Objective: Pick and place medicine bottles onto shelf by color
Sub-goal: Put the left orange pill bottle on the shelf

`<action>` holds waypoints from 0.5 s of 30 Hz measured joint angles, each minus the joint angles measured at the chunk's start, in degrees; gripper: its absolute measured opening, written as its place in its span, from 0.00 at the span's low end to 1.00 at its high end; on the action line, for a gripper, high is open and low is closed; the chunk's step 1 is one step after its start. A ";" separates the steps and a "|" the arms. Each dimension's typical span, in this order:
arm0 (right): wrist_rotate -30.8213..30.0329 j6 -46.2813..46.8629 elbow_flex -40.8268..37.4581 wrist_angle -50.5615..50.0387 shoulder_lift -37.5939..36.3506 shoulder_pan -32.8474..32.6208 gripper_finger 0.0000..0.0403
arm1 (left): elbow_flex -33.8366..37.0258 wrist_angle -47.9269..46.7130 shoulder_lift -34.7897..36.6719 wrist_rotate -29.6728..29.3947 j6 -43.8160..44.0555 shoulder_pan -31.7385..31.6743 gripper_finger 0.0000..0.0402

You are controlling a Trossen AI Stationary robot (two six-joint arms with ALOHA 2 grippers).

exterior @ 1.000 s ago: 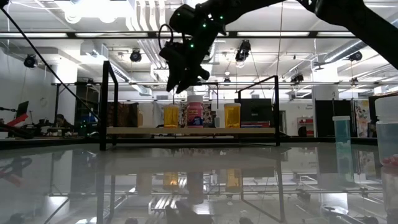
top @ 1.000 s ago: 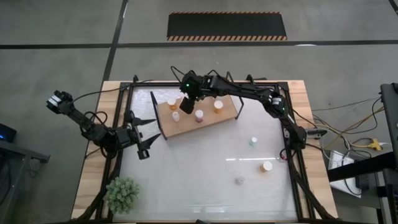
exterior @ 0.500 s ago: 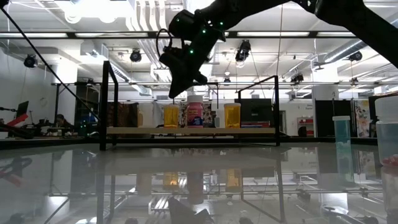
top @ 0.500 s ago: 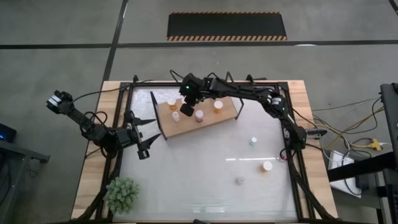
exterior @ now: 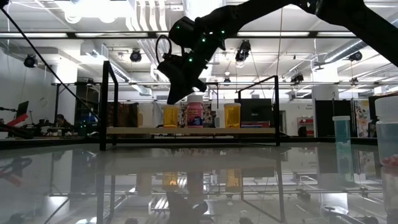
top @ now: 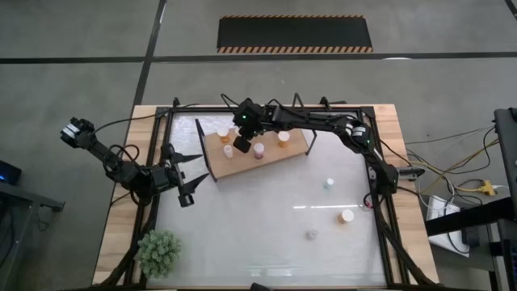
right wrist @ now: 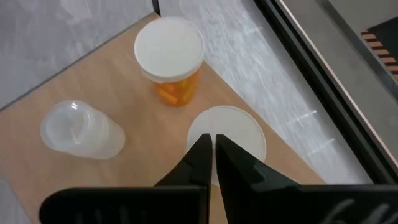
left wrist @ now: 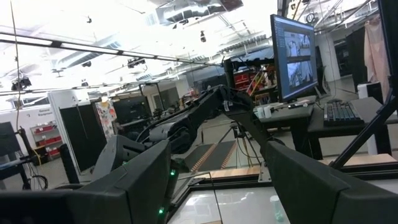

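As right pincer (right wrist: 210,155) hovers, bottle (right wrist: 227,134) sits beneath.

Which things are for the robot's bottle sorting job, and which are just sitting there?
For the job: shelf; five bottles standing on it; three bottles out on the table; right gripper above the shelf; left gripper waiting at the table's left side.
Just sitting there: little green plant.

Both arms are matte black, built of slim tubular links joined by chunkier rounded joint housings, with thin black cables looped loosely alongside. The right arm (top: 323,123) shows small green indicator lights near its wrist, and tapering, wedge-shaped dark fingers (right wrist: 200,163). The left arm (top: 129,171) ends in angular black fingers (left wrist: 305,186).
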State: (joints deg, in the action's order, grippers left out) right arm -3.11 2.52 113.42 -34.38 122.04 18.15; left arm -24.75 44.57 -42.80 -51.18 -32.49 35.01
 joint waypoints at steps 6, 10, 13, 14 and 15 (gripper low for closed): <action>-0.31 0.01 -1.38 3.59 -0.02 0.07 0.03 | 0.00 -0.02 0.16 0.01 0.00 0.02 0.61; -3.01 -0.11 -2.04 4.06 -0.07 0.22 0.03 | 0.00 -0.02 0.24 0.00 0.02 0.02 0.61; -3.54 0.00 -3.03 5.11 -0.16 0.43 0.03 | 0.00 -0.02 0.24 0.00 0.01 0.00 0.61; -3.57 0.00 -3.33 5.67 -0.19 0.46 0.03 | 0.00 -0.03 0.28 0.00 0.01 0.02 0.61; -3.59 -0.02 -3.57 6.27 -0.20 0.44 0.03 | 0.00 -0.03 0.29 0.00 0.02 0.02 0.61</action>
State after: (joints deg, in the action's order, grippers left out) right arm -6.70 2.51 109.85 -28.11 121.84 18.59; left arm -24.75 44.54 -42.51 -51.18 -32.47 35.03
